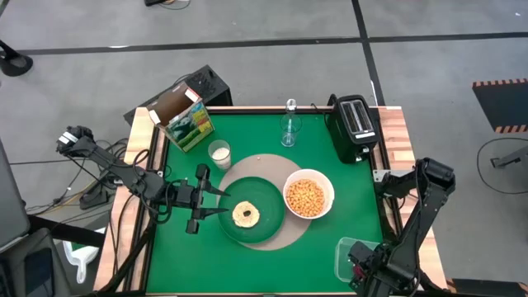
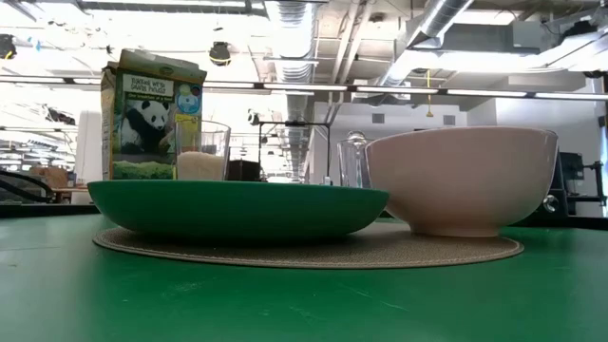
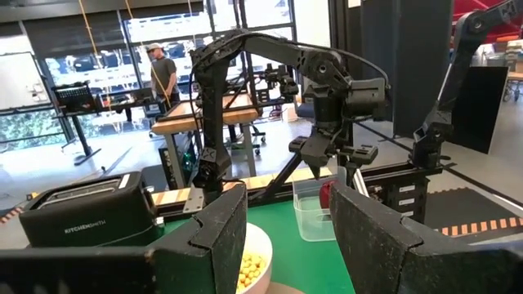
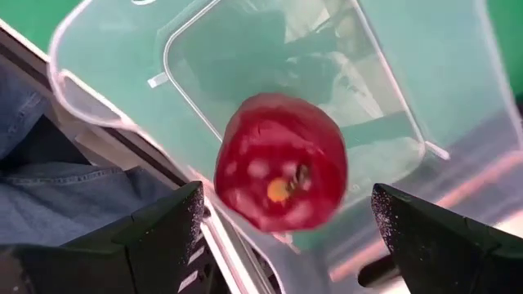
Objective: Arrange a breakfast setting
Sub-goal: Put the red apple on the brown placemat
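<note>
The fruit-fetching step is judged in hand: the right gripper [image 4: 282, 220] is held spread wide over the red fruit [image 4: 280, 162] in the clear tub [image 1: 350, 252] at lower right, while the left gripper [image 1: 216, 200] is held parted by the toast [image 1: 246, 214] on the plate [image 1: 272, 194], so closing on the fruit is called for next

Reading "KITCHENSMITH" in small pale capitals along the front of the black rectangular toaster [image 3: 86, 214], seen in the left wrist view. Showing on the tall green-and-yellow cardboard cereal box [image 2: 152, 117], in the low view, a panda picture under two lines of print in a yellow band at the top; the lower line seeming to start with "PANDA", the rest too small to be sure of. Carrying further printing on the same box's side in the high view, none of it legible. Finding no other readable words, numbers or signs on anything else on the table or in the room behind
</note>
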